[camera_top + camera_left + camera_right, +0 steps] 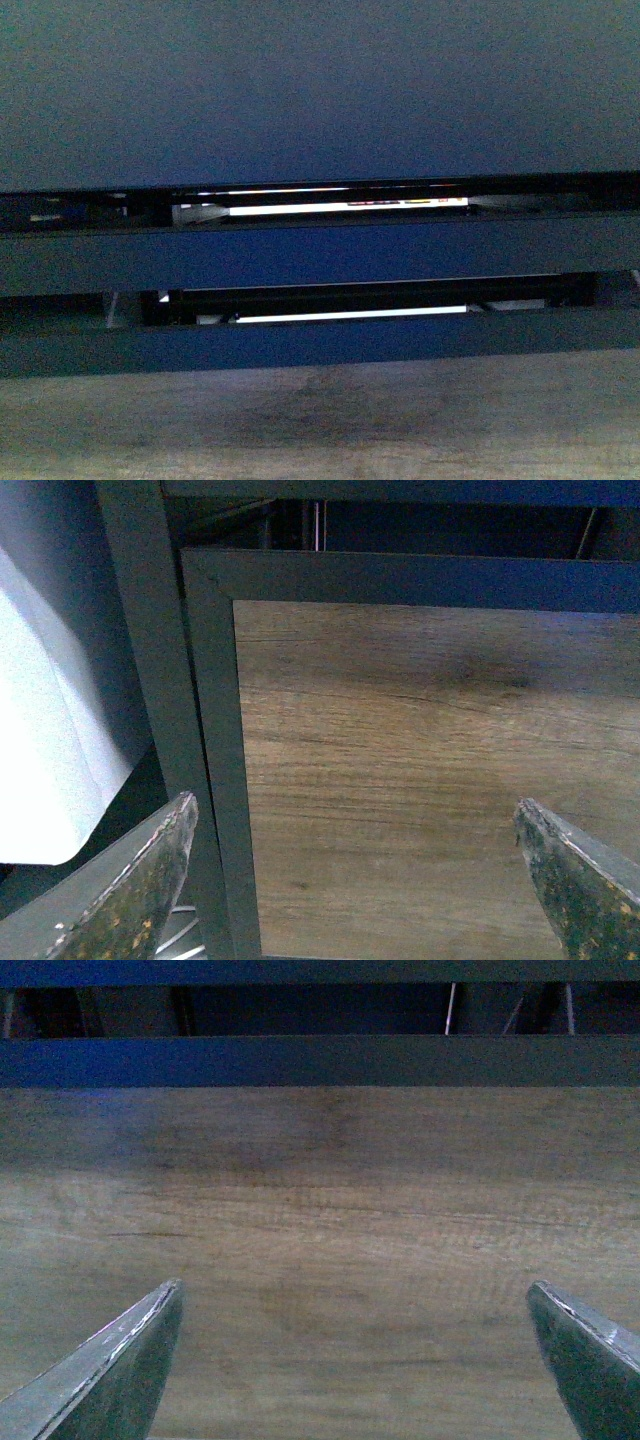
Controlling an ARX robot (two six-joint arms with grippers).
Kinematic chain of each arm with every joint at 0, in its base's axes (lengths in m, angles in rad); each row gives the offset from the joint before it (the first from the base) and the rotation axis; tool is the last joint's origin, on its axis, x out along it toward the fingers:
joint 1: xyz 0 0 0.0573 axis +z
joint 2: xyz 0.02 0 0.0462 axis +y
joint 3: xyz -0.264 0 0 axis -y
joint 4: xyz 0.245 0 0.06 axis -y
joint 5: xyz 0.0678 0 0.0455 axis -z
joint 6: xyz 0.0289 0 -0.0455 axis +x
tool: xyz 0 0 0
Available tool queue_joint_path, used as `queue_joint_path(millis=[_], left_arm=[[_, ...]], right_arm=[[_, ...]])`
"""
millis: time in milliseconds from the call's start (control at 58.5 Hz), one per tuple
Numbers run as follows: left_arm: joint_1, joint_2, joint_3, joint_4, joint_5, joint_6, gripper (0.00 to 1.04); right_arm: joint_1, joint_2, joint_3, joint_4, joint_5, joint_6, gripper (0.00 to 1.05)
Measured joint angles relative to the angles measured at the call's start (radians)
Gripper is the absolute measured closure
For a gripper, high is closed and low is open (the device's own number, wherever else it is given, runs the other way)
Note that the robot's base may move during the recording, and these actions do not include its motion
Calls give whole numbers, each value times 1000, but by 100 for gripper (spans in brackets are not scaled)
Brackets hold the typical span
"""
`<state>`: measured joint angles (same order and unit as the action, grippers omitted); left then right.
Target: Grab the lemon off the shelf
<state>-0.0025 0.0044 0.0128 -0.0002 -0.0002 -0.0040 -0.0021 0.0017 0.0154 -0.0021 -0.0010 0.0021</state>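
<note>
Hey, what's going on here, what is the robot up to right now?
Nothing is being held. The robot faces the shelf up close, looking at its dark low rails and the brown wood panel below them. The left tool and the right tool are both open and empty, each pointed at that panel. No lemon shows in any view, so the pick has not begun.

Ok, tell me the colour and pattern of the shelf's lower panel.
The panel is brown wood grain with darker streaks; clearest in the left wrist view.
</note>
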Motion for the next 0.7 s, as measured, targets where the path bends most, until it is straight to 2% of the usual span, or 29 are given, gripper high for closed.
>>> queue_joint_path(millis=[701], left_arm=[[0, 0, 0, 0, 0, 0, 8]], right_arm=[[0, 0, 0, 0, 0, 0, 2]])
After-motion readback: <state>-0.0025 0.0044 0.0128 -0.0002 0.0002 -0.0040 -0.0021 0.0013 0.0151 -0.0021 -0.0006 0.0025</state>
